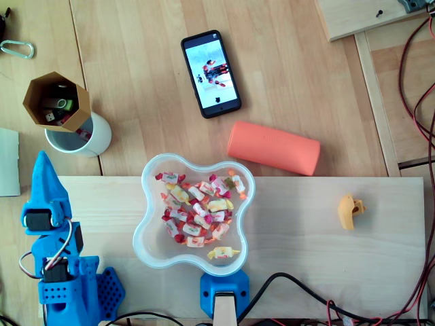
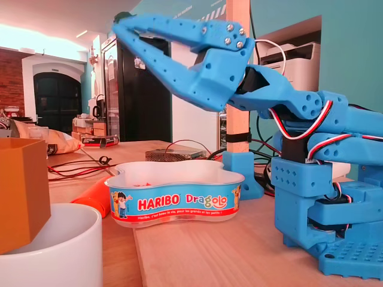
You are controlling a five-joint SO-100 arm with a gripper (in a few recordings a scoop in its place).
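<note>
The jaws are closed, their fingertips meeting at a point, and they hold nothing. They belong to a bright blue arm that stands at the left end of the pale wooden counter in the overhead view. In the fixed view the jaws are raised high, well above everything on the counter.

Nearest to the tip, just above and to its right in the overhead view, is a white cup. A brown six-sided container sits in the mouth of the white cup, with USB sticks inside. In the fixed view both fill the lower left corner, the white cup below and the brown container above.

Further right, near the middle of the counter, is a clear, wavy-edged bowl full of wrapped sweets in red, yellow and white. The fixed view shows the bowl's printed side, well apart from the jaws.

Beyond the bowl lies an orange cylinder on its side, close to the bowl's far rim. Past that, a black phone lies face up with its screen lit.

Far to the right a small yellow object rests alone. A metal carabiner lies at the top left edge.
</note>
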